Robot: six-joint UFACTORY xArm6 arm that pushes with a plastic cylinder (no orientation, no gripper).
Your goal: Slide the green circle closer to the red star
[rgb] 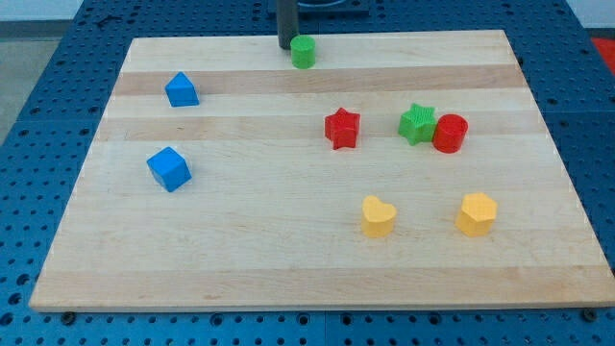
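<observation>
Yellow comes nearest: two blocks, a heart [378, 216] and a hexagon [477, 213], are seen at the board's [288, 279] bottom right. Two blue blocks [169, 168] [182, 89] lie at the left; mid-board the red star [341, 128] stands apart from a green star [417, 124] touching a red circle [450, 134]. Farthest, the green circle [304, 52] is found just beside my tip [287, 46], a plain rod with nothing to open or close.

My tip [286, 46], upright, top centre

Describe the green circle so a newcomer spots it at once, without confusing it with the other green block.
Start at the wooden board's top edge, near the middle. The green circle sits there, just right of my tip. Unlike the green star beside the red circle, it is round and stands alone.
</observation>
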